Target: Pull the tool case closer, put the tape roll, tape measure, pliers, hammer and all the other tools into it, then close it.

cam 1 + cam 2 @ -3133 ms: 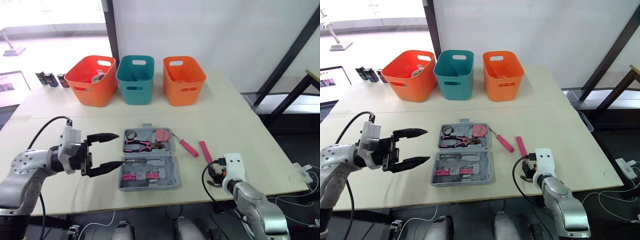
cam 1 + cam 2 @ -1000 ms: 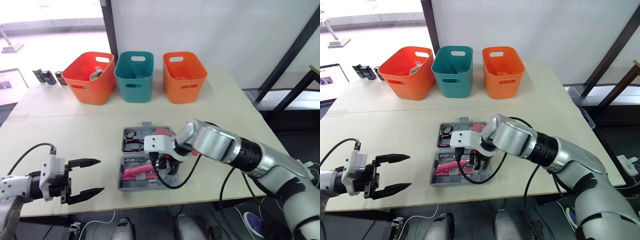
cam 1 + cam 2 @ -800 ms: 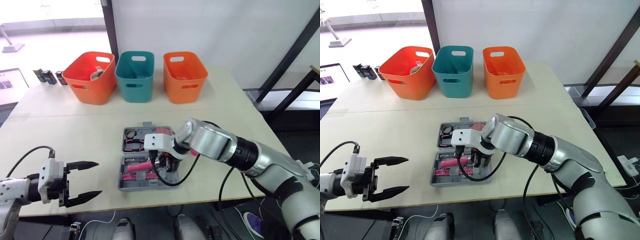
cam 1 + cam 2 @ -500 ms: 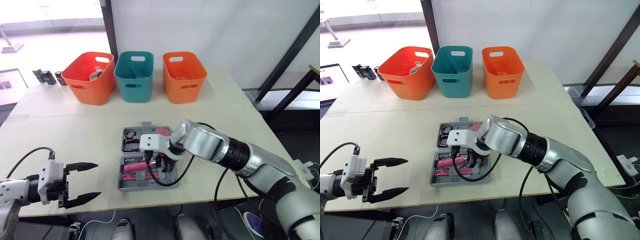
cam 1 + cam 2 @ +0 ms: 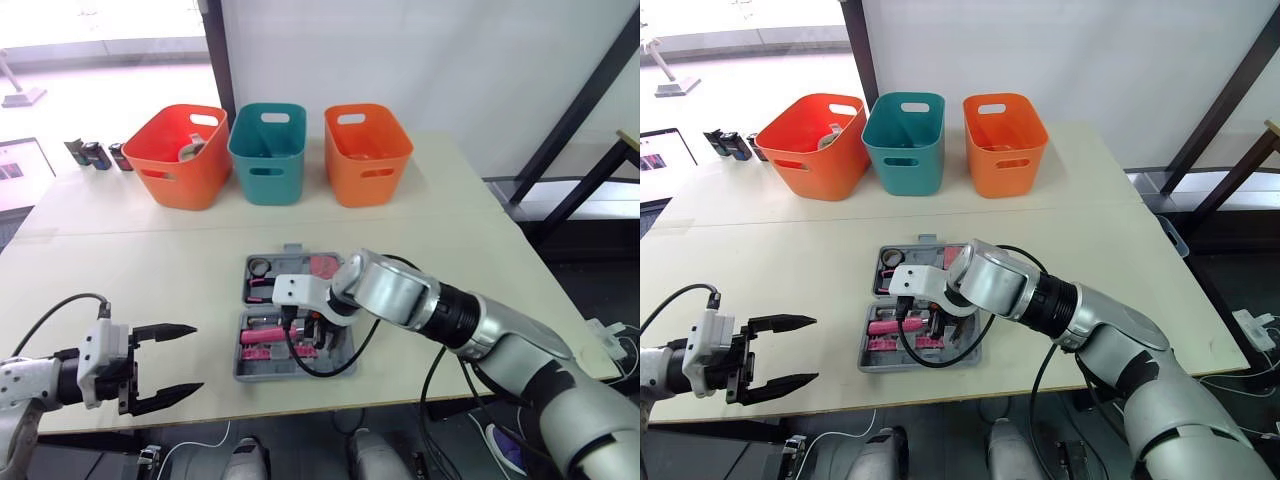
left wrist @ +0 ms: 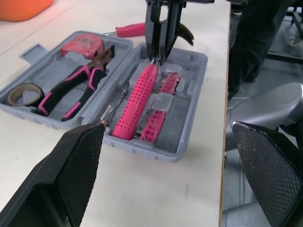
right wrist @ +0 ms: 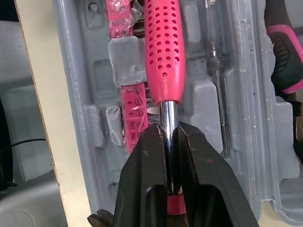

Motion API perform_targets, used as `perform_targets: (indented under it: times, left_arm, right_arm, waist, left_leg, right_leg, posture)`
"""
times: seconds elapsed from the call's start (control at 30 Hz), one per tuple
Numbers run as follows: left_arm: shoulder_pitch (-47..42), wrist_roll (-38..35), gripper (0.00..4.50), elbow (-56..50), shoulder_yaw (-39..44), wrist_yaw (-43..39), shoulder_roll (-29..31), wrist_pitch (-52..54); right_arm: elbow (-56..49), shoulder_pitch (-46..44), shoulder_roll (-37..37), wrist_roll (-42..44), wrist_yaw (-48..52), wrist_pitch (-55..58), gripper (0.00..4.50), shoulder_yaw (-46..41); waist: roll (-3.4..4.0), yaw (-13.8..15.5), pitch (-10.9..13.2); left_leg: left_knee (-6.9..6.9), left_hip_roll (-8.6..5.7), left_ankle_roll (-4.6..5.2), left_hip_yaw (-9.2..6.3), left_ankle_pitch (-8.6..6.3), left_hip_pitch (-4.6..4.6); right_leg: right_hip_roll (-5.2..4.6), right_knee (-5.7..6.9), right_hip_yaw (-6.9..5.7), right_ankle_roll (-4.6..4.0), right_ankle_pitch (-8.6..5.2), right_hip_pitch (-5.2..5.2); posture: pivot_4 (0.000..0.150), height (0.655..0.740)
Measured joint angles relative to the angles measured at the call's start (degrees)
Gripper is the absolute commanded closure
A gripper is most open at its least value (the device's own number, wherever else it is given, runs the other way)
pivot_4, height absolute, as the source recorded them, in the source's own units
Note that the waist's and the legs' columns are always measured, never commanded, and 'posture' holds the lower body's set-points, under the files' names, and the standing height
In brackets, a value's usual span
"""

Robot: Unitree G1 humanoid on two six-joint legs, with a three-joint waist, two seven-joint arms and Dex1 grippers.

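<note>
The grey tool case [image 5: 246, 374] lies open at the table's front middle. Its far half holds the tape roll [image 5: 260, 266], pink-handled pliers [image 5: 262, 283] and red tape measure [image 5: 323, 266]. My right gripper [image 5: 305, 330] is shut on the hammer's metal shaft [image 7: 164, 118]. The hammer's pink perforated handle [image 6: 137, 97] points left, low over the near half beside a thin screwdriver [image 7: 215, 61] and pink bit strips [image 7: 130, 120]. The hammer's head is partly hidden. My left gripper [image 5: 197, 358] is open, left of the case near the front edge.
Three bins stand along the back: orange [image 5: 180, 155], teal [image 5: 267, 155], orange [image 5: 367, 155]. Small dark items [image 5: 95, 155] sit at the far left. A pink-handled screwdriver [image 6: 130, 30] lies on the table right of the case.
My right gripper has carried the hammer leftward over the case's near half, and the hammer is now slightly higher. The left gripper has moved lower and stayed open.
</note>
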Motion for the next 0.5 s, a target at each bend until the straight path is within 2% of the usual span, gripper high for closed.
perform_targets:
  times: [0.5]
  left_arm:
    - [-1.00,0.00,0.00,0.01,-0.12,0.02,0.04,0.45]
  right_arm:
    - [1.10,0.18,0.28,-0.62,0.14,-0.39,4.47,-0.20]
  waist:
    - [0.00,0.16,0.00]
  left_leg:
    - [0.02,0.00,-0.01,-0.01,0.01,0.01]
  right_leg:
    - [0.01,0.02,0.00,0.00,0.01,0.00]
  posture:
    - [0.150,0.7400]
